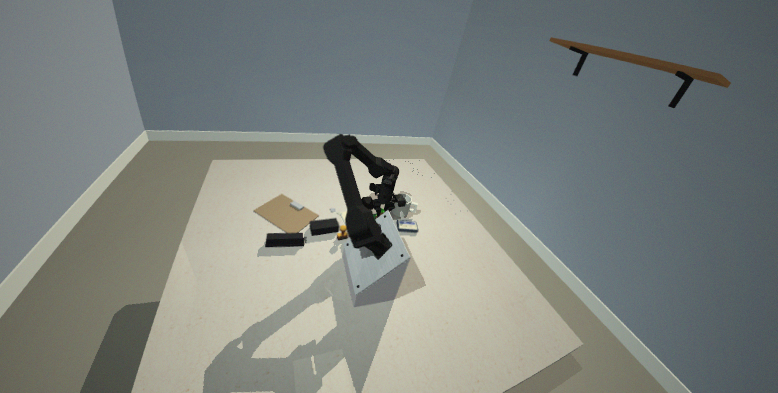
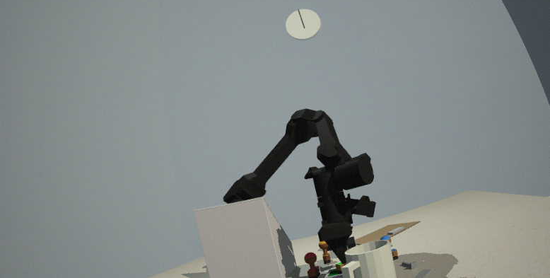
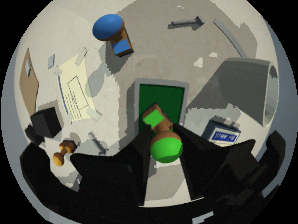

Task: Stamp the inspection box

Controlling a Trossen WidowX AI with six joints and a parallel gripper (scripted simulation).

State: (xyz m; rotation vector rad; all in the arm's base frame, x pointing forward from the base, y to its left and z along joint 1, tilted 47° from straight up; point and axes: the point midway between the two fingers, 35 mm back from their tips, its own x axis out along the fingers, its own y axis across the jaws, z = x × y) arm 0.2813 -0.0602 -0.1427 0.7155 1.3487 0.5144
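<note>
- The black hand (image 3: 161, 137) is clenched on the green-knobbed wooden stamp (image 3: 164, 147), held over the green rectangular ink pad (image 3: 162, 99).
- A white cylindrical mug (image 2: 370, 261) stands just beside the pad.
- A blue-knobbed stamp (image 3: 108, 27) and the white printed card (image 3: 72, 95) lie apart on the counter (image 3: 153, 36).

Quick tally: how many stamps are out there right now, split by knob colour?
Green stamp: 1, held in the tool
Blue stamp: 1
Orange stamp: 1
Red stamp: 1
Total: 4
</note>
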